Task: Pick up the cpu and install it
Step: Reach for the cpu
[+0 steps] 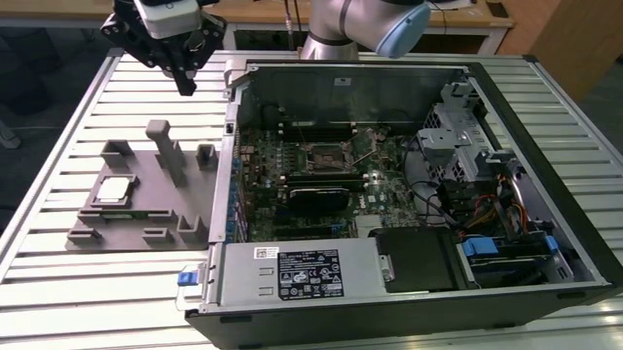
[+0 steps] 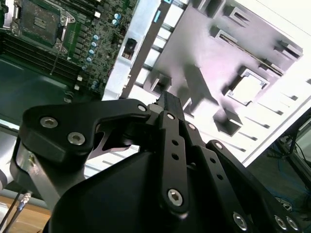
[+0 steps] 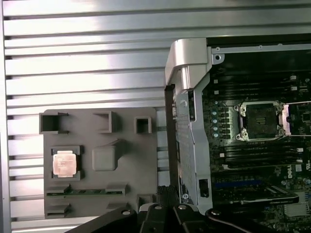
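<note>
Black two-finger gripper (image 1: 185,84) closed, holding nothing. Small square silver-topped cpu (image 1: 115,189) lies flat in grey plastic holder tray (image 1: 146,171), well apart below it. Black-and-white power-supply label (image 1: 309,271): print too small to read.

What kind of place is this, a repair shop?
Most likely a robotics lab or test bench for computer assembly: a robot arm reaches over a slatted metal table, an open desktop computer case lies on it, and a cpu sits in a grey holder beside the case.
</note>
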Robot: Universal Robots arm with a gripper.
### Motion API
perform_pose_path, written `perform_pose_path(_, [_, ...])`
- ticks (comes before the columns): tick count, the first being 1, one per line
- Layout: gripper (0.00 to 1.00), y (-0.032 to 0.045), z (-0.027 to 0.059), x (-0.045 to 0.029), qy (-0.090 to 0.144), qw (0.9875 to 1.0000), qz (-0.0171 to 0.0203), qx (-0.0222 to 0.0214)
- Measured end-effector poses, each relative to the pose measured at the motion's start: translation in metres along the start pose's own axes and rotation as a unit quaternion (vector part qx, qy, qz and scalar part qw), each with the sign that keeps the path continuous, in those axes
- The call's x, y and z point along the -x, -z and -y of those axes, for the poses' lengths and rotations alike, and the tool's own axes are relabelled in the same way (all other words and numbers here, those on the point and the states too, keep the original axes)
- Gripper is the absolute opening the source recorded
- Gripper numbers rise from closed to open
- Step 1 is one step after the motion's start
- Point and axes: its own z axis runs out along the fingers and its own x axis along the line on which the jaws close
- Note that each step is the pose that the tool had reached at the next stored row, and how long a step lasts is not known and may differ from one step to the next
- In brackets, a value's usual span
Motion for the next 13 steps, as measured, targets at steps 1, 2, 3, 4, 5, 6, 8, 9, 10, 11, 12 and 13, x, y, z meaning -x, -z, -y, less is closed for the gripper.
perform_pose_path(1, [0.11,0.0000,0.0001,-0.0018,0.000,1.0000,0.0000,0.0000])
perform_pose_path(2, [0.11,0.0001,0.0003,-0.0035,0.000,1.0000,0.0000,0.0000])
perform_pose_path(3, [0.11,0.0001,0.0004,-0.0052,0.000,1.0000,0.0000,0.0000])
perform_pose_path(4, [0.11,0.0001,0.0005,-0.0067,0.000,1.0000,0.0000,0.0000])
perform_pose_path(5, [0.11,0.0001,0.0006,-0.0082,0.000,1.0000,0.0000,0.0000])
perform_pose_path(6, [0.11,0.0001,0.0007,-0.0097,0.000,1.0000,0.0000,0.0000])
perform_pose_path(8, [0.11,0.0001,0.0010,-0.0127,0.000,1.0000,0.0000,0.0000])
perform_pose_path(9, [0.11,0.0001,0.0011,-0.0141,0.000,1.0000,0.0000,0.0000])
perform_pose_path(10, [0.11,0.0001,0.0012,-0.0156,0.000,1.0000,0.0000,0.0000])
perform_pose_path(11, [0.11,0.0000,0.0013,-0.0171,0.000,1.0000,0.0000,0.0000])
perform_pose_path(12, [0.11,0.0000,0.0014,-0.0184,0.000,1.0000,0.0001,0.0000])
perform_pose_path(13, [0.11,-0.0001,0.0015,-0.0200,0.000,1.0000,0.0000,0.0000])
